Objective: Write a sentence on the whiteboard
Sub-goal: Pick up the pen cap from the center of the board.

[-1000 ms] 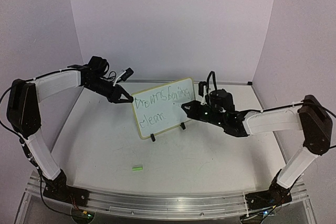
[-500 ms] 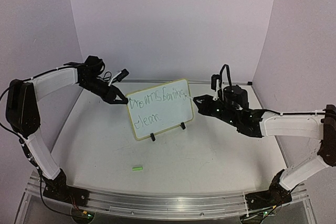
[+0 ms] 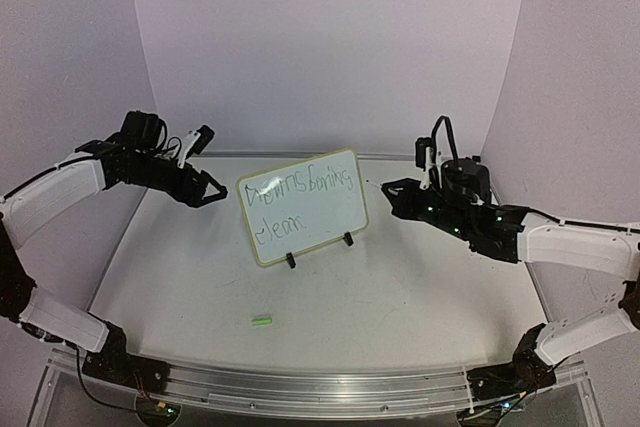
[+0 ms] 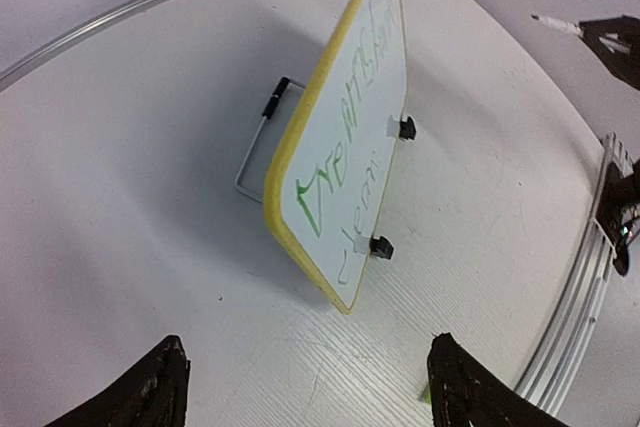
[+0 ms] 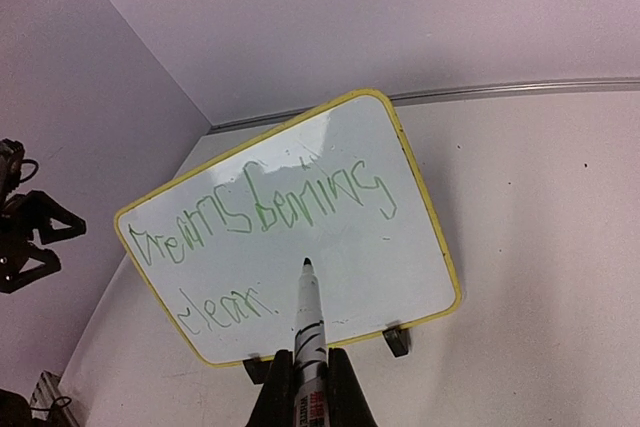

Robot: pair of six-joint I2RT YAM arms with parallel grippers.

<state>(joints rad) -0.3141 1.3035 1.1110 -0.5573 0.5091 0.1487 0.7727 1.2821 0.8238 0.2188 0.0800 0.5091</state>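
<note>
The whiteboard [image 3: 302, 207] stands tilted at mid-frame on the desk [image 3: 200, 277], with the green sentence [image 3: 298, 190] in two lines on its face. The left hand [image 3: 213, 193] hangs just left of its upper-left corner, released and empty. At the board's right, apart from it, the right hand [image 3: 392, 192] is clenched on a marker [image 5: 308, 317].

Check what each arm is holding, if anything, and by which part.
Right jaws are shut on a marker, gripping its barrel well back from the tip, which points at the whiteboard. Left jaws are open, holding nothing.
</note>
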